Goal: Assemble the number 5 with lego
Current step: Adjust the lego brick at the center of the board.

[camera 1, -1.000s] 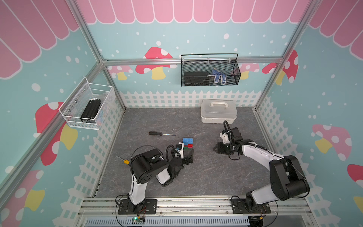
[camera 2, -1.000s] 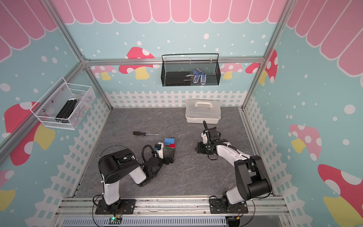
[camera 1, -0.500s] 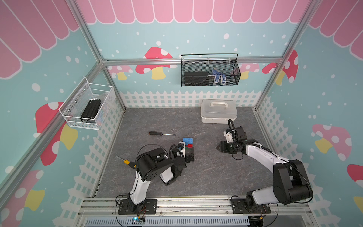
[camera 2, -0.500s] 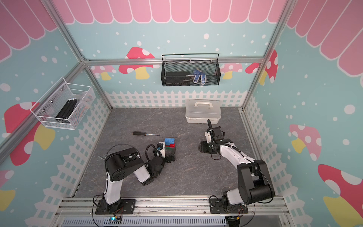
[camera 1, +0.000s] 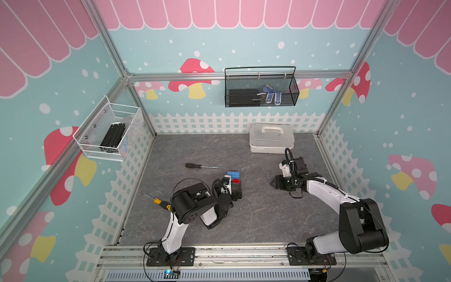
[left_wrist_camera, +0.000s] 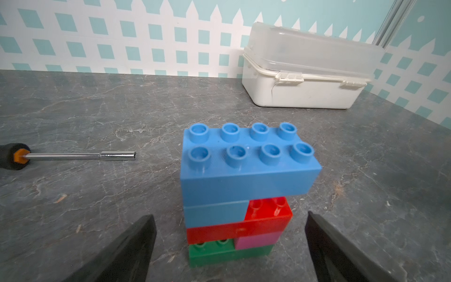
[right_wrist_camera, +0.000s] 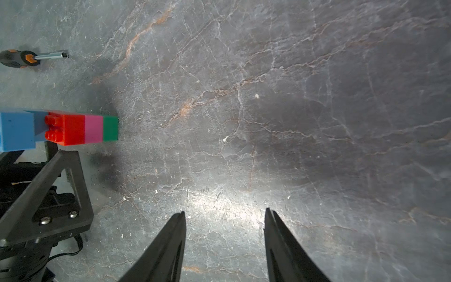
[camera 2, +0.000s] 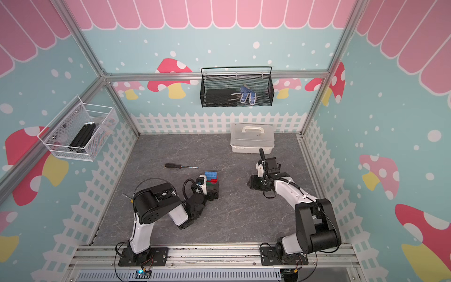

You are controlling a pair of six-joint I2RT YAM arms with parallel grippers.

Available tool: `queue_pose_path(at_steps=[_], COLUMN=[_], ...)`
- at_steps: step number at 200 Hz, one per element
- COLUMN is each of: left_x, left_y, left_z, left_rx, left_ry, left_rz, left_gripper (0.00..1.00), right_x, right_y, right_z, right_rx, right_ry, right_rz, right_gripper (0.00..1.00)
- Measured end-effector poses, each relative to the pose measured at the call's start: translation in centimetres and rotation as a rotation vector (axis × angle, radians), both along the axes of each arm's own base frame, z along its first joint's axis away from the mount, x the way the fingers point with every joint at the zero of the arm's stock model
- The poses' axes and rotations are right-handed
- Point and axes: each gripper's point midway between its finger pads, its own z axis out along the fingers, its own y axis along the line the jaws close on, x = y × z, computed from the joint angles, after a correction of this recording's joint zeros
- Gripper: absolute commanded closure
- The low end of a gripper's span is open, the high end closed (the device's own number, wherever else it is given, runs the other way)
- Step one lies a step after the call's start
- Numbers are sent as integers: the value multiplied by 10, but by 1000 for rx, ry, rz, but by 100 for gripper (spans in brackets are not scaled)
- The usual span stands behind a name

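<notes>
The number 5 point(left_wrist_camera: 246, 180) stands upright on the grey table as a stack of lego: a long blue brick on top, then small blue, red, pink, and green at the bottom. Both top views show it mid-table point(camera 1: 233, 176) point(camera 2: 211, 176). My left gripper point(left_wrist_camera: 229, 214) is open, one finger on each side of the lower bricks with a gap showing on both sides. In a top view it sits just in front of the stack point(camera 1: 236, 193). My right gripper point(right_wrist_camera: 225, 211) is open over bare table, well to the right of the stack point(camera 1: 273, 183), which the right wrist view shows from the side point(right_wrist_camera: 73, 129).
A black-handled screwdriver point(camera 1: 200, 166) lies left of the stack, and a yellow-handled one point(camera 1: 158, 201) lies by the left arm. A white lidded box point(camera 1: 271, 141) stands at the back right. A black wire basket point(camera 1: 261, 90) and a white one point(camera 1: 109, 136) hang on the walls.
The left arm's elbow has shifted a little while its gripper stays at the stack. The right wrist has drifted slightly to the right. The stack has not moved.
</notes>
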Motion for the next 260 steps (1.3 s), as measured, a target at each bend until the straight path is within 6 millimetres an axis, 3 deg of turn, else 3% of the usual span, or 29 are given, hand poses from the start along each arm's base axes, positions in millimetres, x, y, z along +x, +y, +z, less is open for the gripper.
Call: queue_pose_path(at_steps=[29,49,101,158,238,260], left_x=[2,5,9,11,9,7], left_y=[4,6,4,5,6,4], left_z=[-1,0,0,-1,1,13], left_rx=[1,-4,-8,-14,-4,-6], left_ry=[0,0,-2,3,18,18], left_rz=[11,19,12,1,-16,-30], left_gripper=[5,14,16,32,32,32], right_x=[0,0,1,1,1,1], right_y=[-1,-1,-4,-4,-2,-2], right_z=[0,1,1,1,2,2], right_rx=[4,7,8,13,28,35], right_ry=[0,-1,-2,-2,0,1], right_rz=[2,2,-2,-1,5,6], right_gripper=[46,46,46,46,47,47])
